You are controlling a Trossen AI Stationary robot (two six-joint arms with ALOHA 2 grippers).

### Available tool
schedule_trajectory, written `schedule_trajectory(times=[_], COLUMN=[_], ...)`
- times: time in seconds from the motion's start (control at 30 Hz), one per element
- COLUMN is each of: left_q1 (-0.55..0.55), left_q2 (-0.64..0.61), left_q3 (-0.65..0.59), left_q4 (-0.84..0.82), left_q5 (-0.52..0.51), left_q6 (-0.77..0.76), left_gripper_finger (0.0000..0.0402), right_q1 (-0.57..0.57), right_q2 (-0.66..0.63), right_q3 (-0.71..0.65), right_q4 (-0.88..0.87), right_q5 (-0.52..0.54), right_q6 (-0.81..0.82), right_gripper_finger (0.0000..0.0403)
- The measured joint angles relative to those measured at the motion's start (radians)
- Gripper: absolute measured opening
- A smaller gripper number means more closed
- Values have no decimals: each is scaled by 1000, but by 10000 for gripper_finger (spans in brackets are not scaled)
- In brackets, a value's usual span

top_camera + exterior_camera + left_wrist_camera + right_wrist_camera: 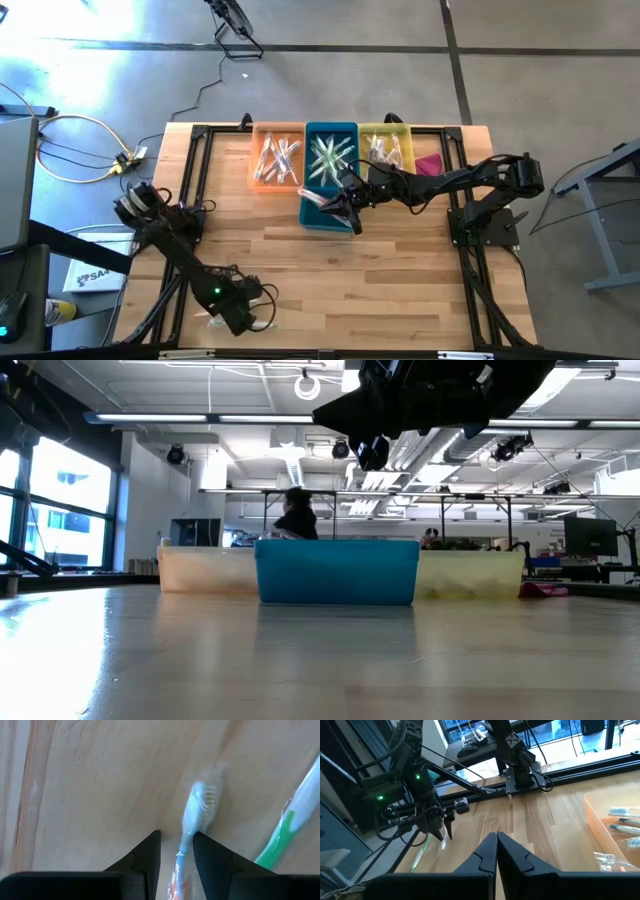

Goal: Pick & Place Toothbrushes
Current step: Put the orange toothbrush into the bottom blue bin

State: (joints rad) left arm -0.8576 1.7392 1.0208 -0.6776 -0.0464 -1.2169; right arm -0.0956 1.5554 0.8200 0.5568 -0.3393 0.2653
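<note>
Left tool (176, 851) around crinkly-wrapped slim toothbrush (192, 822), wooden table (90, 785).

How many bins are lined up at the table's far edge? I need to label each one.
3, side by side: the orange bin on the left, the blue bin in the middle, the yellow bin on the right. All hold wrapped toothbrushes. None seems hidden.

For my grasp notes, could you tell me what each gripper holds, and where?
The left gripper pinches a wrapped toothbrush at its neck, just below the bristles. The right gripper is shut and empty.
</note>
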Motion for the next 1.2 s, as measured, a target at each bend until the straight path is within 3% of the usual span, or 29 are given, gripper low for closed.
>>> schedule_trajectory(times=[0.4, 0.63, 0.8, 1.07, 1.2], left_q1=[0, 0, 0, 3, 29], left_q2=[10, 11, 11, 10, -16], left_q3=[0, -3, -3, -2, -5], left_q4=[0, -9, -15, -20, -29], left_q5=[-4, -20, -26, -39, -76], left_q6=[-7, 76, 121, 121, 126], left_gripper_finger=[105, 43, 10, 7, 4], right_q1=[23, 37, 37, 37, 28], right_q2=[0, 0, 0, 0, 0], right_q3=[0, 0, 0, 0, 0], right_q4=[0, 0, 0, 0, 0], right_q5=[0, -8, -86, -125, -193], right_q6=[0, 7, 58, 76, 79], right_gripper_finger=[3, 3, 3, 3, 3])
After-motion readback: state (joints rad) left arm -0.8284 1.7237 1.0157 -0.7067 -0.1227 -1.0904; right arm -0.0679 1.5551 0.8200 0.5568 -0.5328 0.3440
